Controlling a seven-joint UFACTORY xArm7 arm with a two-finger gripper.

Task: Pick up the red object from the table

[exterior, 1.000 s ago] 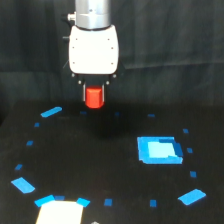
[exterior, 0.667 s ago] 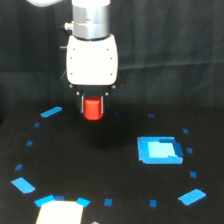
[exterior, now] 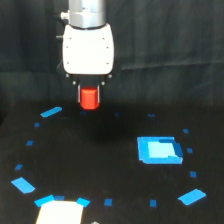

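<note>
1. The red object (exterior: 90, 98) is hanging upright beneath the white gripper (exterior: 89, 98), its long axis running vertically and its flat bottom end facing down toward the desk (exterior: 110, 165).
2. The jaws are pinching the red object from both sides, with dark fingers (exterior: 79, 94) flanking it; it is sitting clear above the black desk, not touching it.
3. No brand, label or writing is showing on the red object or the gripper body.
4. A bright blue rectangle (exterior: 159, 150) is lying on the desk toward the exterior view's right, well apart from the red object, with small blue tape marks (exterior: 51, 111) dotted around it.
</note>
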